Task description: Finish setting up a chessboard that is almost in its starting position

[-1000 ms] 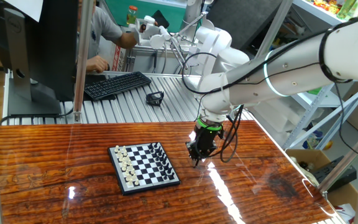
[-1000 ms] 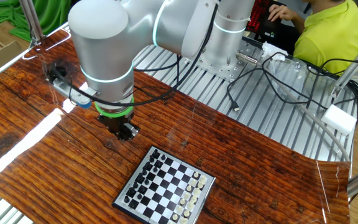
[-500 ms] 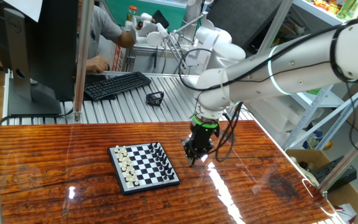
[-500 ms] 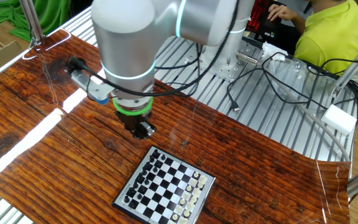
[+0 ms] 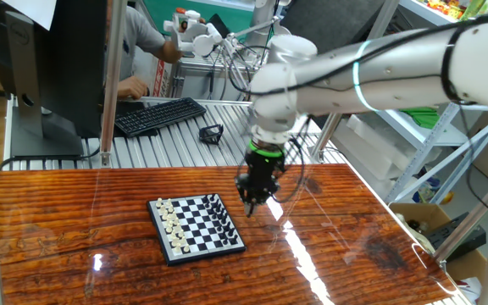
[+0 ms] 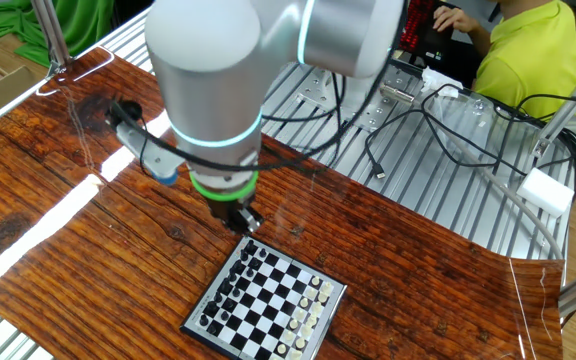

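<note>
My claw (image 5: pixel 252 206) hangs pointing straight down over the glossy reddish-brown wooden table (image 5: pixel 74 254), its two dark fingers drawn together. Whether some tiny piece sits pinched between them is too small for me to tell. The claw is near the black-piece edge of the small square black-and-white checkered chessboard with its black frame (image 5: pixel 196 227), above the table rather than resting on it. In the other fixed view my claw (image 6: pixel 249 222) sits just above the board's (image 6: pixel 267 300) far corner.

The chessboard lies flat on the table, roughly mid-table, turned a little askew to the table's edge. Tiny white pieces stand along one side of it and black pieces along the opposite side.

Beyond the wood is a ribbed metal surface carrying a black computer keyboard (image 5: pixel 158 115), with a person's hand (image 5: pixel 131 86) at it.
</note>
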You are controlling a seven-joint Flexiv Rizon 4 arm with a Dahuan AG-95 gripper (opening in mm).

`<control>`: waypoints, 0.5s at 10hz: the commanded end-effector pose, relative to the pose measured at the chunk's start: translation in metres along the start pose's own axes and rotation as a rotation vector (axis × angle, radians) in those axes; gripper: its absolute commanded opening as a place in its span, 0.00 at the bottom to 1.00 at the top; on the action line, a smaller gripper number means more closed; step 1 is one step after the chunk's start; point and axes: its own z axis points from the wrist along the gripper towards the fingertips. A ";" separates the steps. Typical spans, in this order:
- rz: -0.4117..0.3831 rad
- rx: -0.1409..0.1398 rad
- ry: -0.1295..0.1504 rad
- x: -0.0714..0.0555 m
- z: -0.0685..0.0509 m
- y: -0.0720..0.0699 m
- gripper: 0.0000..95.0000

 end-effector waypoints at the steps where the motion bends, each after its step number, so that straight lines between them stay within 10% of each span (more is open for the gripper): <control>1: 0.041 -0.001 -0.002 0.002 0.000 0.015 0.00; 5: 0.077 -0.009 0.003 -0.006 0.004 0.032 0.00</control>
